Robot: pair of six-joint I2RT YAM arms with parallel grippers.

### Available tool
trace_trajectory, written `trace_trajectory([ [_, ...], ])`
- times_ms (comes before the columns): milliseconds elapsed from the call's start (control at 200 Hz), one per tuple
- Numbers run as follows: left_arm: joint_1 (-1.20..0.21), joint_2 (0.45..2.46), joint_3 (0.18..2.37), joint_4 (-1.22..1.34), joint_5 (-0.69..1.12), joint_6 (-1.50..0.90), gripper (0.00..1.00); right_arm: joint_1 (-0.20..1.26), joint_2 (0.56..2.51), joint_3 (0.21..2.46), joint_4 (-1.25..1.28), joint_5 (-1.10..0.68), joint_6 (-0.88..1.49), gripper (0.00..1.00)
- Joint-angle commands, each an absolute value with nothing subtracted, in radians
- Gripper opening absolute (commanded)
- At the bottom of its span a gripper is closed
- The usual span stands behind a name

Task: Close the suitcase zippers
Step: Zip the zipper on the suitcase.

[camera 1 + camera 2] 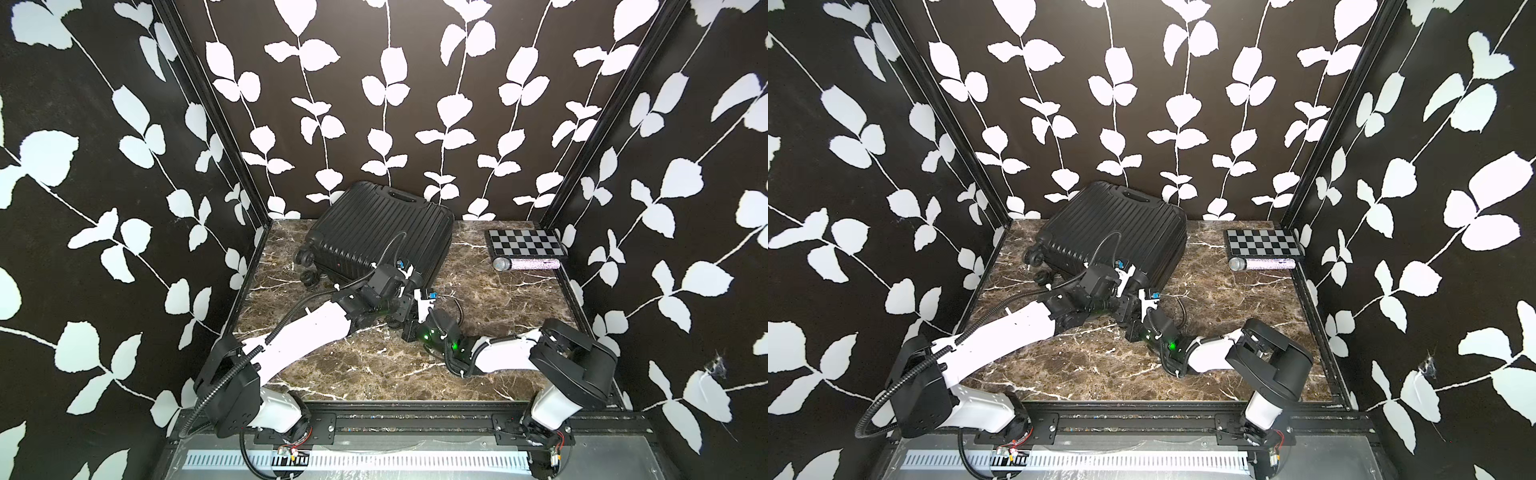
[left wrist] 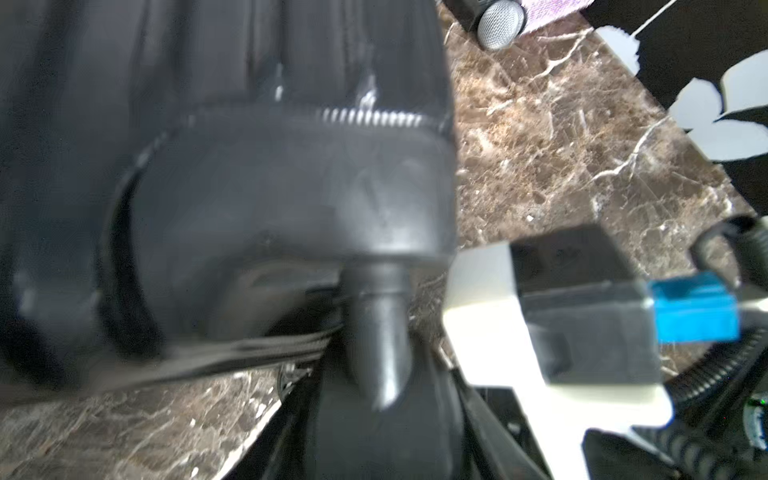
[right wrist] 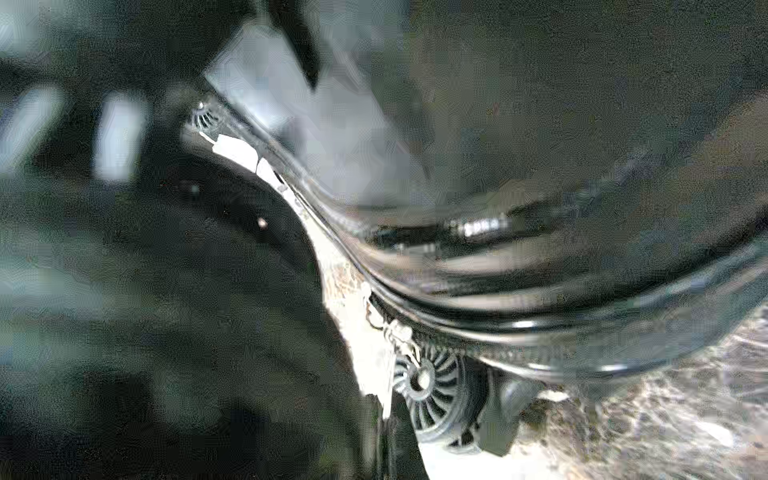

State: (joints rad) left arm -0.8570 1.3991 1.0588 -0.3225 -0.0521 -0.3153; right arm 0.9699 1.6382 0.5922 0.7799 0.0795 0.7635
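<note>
While the suitcase (image 1: 382, 232) lies flat with its shells together, the zip job looks unfinished. It sits on the tabletop (image 1: 374, 374) by the back wall, well left of the checkerboard (image 1: 525, 243). It reads the same in both top views.

Zipper (image 2: 370, 118): a short run of meshed teeth shows at the corner in the left wrist view. Past it the seam curves off into a dark line, possibly a gap, but the blur is too heavy to call. What look like small pulls hang at the rim by the near wheel in the right wrist view.

Both arms crowd the suitcase corner that sits left of the checkerboard and nearer the robot.
- Left pincer (image 1: 413, 277): at that corner. I can't tell whether it is open or closed.
- Right pincer (image 1: 417, 291): closed. Its wrist view is a smear of rim and two wheels (image 3: 432, 386), so I can't tell whether it pinches a pull.

The mic (image 1: 525, 264) lies just in front of the checkerboard, clear of the work.

Risks as I see them:
- The case may skate or pivot on the polished tabletop when the slider is dragged, since nothing visibly braces it. It could swing toward the checkerboard.
- The slider may bind on the corner curve, and a small pull can slip out of a closed pincer.
- The two wrists are nearly touching, so a sweep along the rim could knock them together or snag a cable loop.
- If the seam does gape, pulling without pressing the shells together may skip teeth.
</note>
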Motion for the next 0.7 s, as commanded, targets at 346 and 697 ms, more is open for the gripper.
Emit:
trace_trajectory([
  [346, -0.861, 1.33, 1.055, -0.26, -0.077, -0.211, 0.72, 1.002, 1.544, 0.591, 0.68, 0.108, 0.67, 0.17],
  [697, -0.859, 1.235, 1.028, -0.293, -0.061, -0.089, 0.79, 0.976, 1.44, 0.552, 0.503, 0.22, 0.58, 0.51],
])
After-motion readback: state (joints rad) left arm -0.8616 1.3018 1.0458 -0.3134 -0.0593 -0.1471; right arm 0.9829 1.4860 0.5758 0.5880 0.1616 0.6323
